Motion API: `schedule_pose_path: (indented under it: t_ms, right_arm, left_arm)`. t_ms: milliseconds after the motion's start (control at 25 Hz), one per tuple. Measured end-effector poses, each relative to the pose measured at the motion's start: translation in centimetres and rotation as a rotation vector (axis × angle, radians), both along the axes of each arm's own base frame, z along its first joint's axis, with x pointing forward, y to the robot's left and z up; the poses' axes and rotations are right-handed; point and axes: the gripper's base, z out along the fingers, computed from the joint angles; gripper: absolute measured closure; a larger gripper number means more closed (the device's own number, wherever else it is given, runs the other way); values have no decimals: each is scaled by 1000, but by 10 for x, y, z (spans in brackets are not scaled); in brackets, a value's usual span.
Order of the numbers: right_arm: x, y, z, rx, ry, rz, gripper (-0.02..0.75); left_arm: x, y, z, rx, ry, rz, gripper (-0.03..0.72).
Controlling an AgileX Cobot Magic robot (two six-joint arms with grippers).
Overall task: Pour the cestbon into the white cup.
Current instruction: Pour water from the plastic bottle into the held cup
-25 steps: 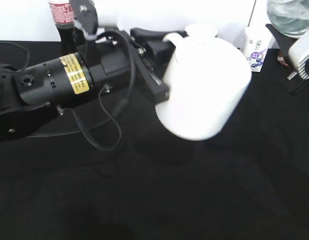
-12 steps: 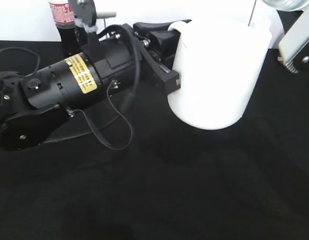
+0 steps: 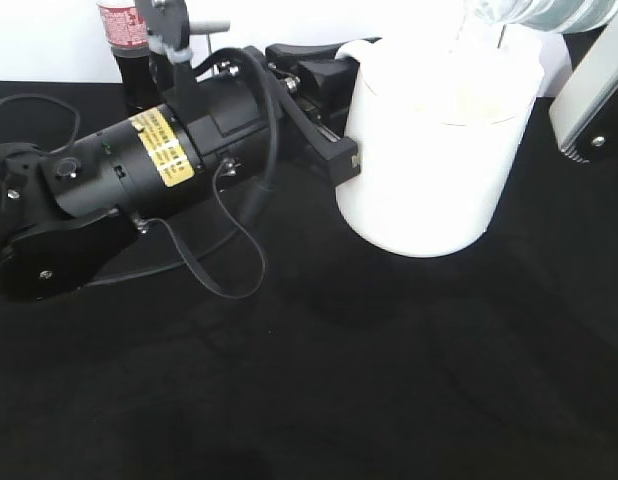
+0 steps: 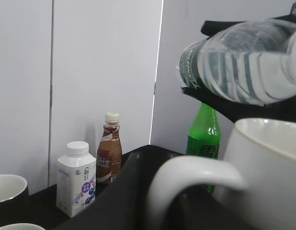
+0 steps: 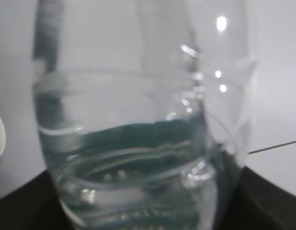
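The white cup [image 3: 434, 150] is held upright above the black table by its handle, in my left gripper [image 3: 334, 115], which is shut on it. The handle [image 4: 196, 177] and rim [image 4: 272, 139] fill the lower right of the left wrist view. The cestbon [image 3: 549, 10] is tilted over the cup's rim at the top right, with its neck end pointing down into the cup. In the left wrist view the cestbon [image 4: 244, 62] lies nearly level above the cup, with my right gripper's black fingers [image 4: 212, 93] shut on it. It fills the right wrist view [image 5: 138, 143].
A cola bottle with a red label [image 3: 124, 40] stands at the back left. Behind the cup are a green bottle [image 4: 203, 136], a brown drink bottle [image 4: 109, 148], a white carton [image 4: 76, 177] and a dark mug [image 4: 9, 191]. A cable [image 3: 214, 270] hangs from my left arm.
The left gripper has turned the cup from tilted to upright. The bottle has tipped over the cup's rim.
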Motion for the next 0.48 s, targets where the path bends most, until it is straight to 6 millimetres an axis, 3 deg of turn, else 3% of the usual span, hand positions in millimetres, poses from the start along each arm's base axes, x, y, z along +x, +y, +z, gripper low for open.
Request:
schedule_pose_path:
  t_ms: [480]
  right_arm:
    - [1, -2, 1, -76, -42, -44, 248]
  left_arm:
    - [0, 0, 0, -1, 1, 1, 578]
